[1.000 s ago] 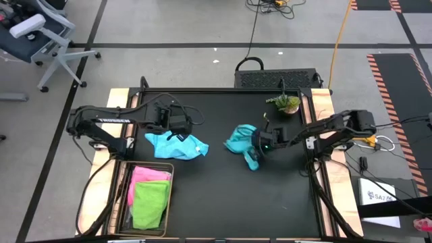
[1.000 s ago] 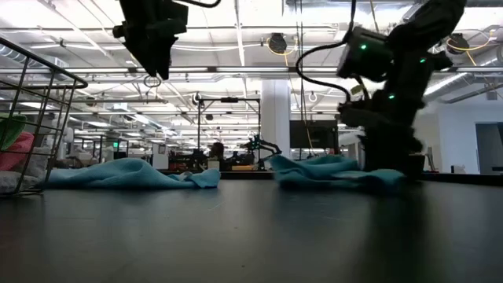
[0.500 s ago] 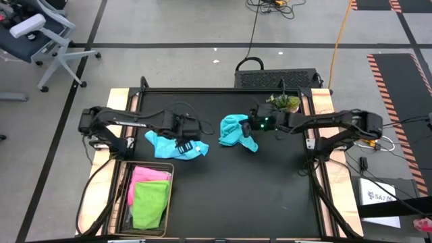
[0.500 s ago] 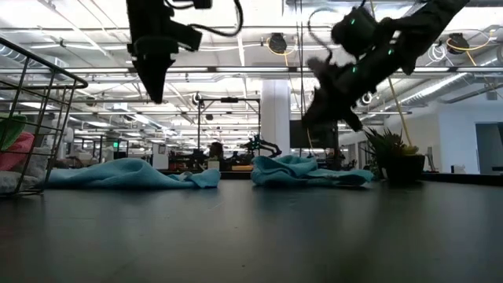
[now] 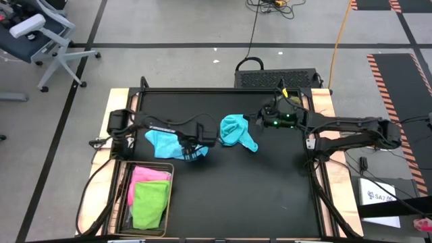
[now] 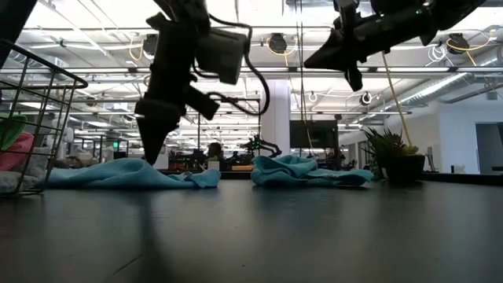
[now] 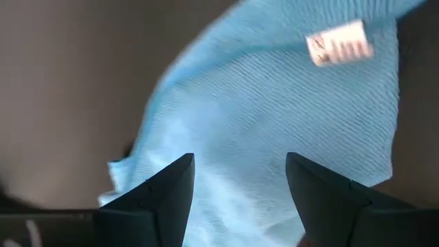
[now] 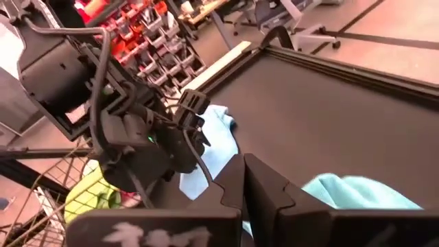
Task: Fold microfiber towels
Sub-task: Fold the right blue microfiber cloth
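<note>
Mid-task at the folding table (image 5: 223, 182) — nothing visibly folded among the cloths out on the dark surface. Light blue towel (image 5: 169, 144) lying crumpled toward the left side, one corner under the left arm. Teal towel (image 5: 235, 130) bunched in a heap near the middle, just beside the blue one but not clearly touching it. Left gripper (image 5: 194, 150) lowered over the blue cloth's near edge with fingers partly open, nothing grasped; in the left wrist view, blue fabric and a white label (image 7: 338, 42) filling the space past the two dark fingers (image 7: 164, 185). Right gripper (image 5: 260, 119) raised off the table beside the teal heap, fingers pressed together on nothing.

Already in the wire basket (image 5: 121, 202) at the left front corner: pink towel (image 5: 148, 178) and lime green towel (image 5: 150, 203), side by side, over a grey-white one — probably finished pieces, though how neatly folded cannot be told.

By count: five towels in sight — one light blue, one teal, one pink, one lime green, one grey-white. One basket, one small potted plant (image 5: 289, 101) at the back right, two arms.

Likely remaining: both loose cloths to be flattened, folded and binned.
</note>
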